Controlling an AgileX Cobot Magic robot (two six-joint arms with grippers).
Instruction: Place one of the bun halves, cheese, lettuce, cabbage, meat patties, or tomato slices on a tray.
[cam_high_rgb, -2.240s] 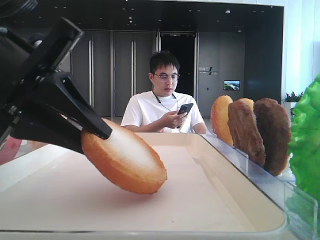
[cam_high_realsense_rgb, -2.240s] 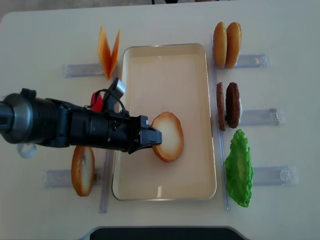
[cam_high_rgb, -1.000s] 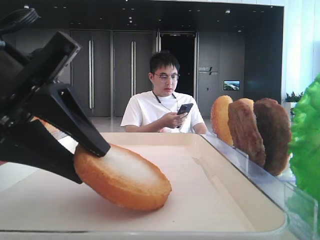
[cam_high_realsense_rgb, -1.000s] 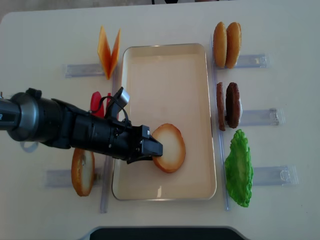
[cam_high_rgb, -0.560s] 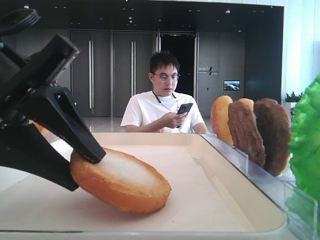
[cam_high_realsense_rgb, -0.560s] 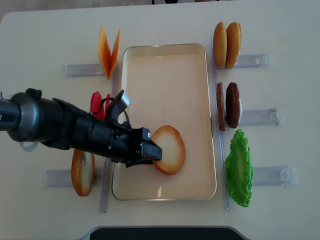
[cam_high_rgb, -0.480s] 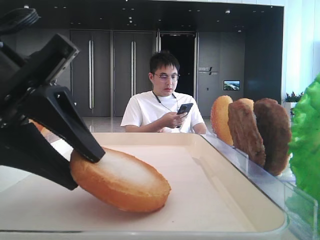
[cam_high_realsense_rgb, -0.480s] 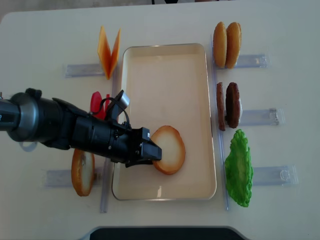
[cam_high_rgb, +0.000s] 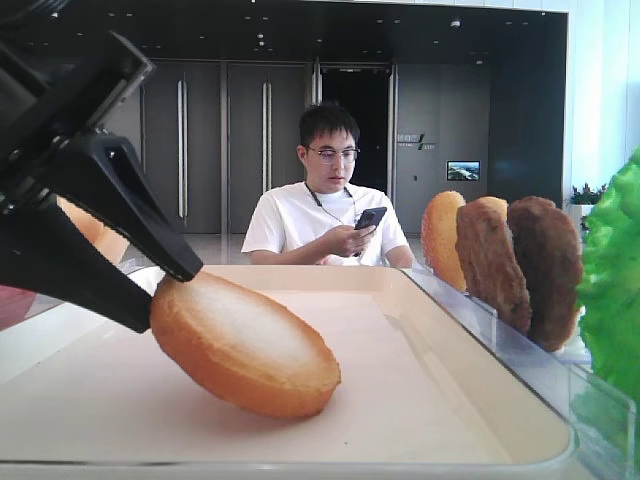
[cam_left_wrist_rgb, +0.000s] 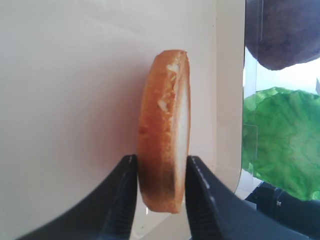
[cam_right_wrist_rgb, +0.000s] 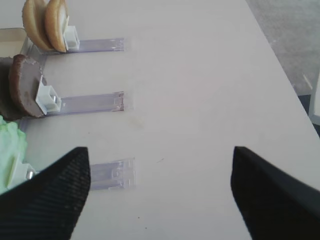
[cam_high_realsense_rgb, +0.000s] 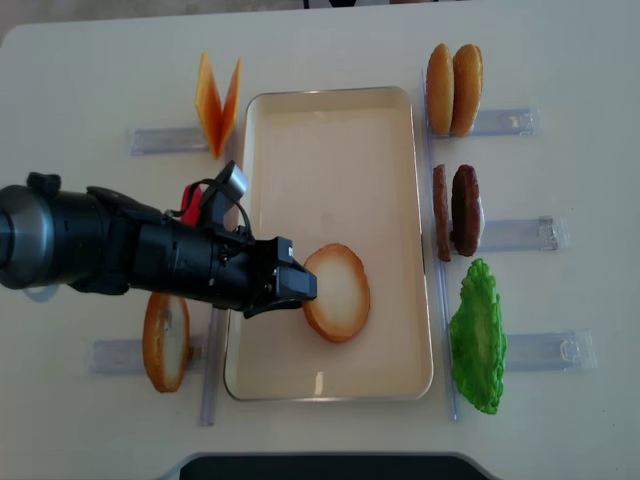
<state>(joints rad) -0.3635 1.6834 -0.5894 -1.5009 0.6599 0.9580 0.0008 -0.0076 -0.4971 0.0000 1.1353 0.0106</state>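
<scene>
My left gripper is part open around a bun half and holds it by its left edge over the near half of the cream tray. The bun half is tilted, pale face up, with its far edge low at the tray floor. In the left wrist view both black fingers press its two faces. My right gripper stands open above bare table, nothing between its fingers.
Right of the tray, clear holders carry two bun halves, meat patties and lettuce. On the left are cheese, tomato slices partly behind my arm, and another bun half. A seated person is beyond the table.
The left gripper lowered the bun half toward the tray floor, then lifted its held edge slightly, so the bun now tilts more steeply. Its fingers are now a little wider open.
</scene>
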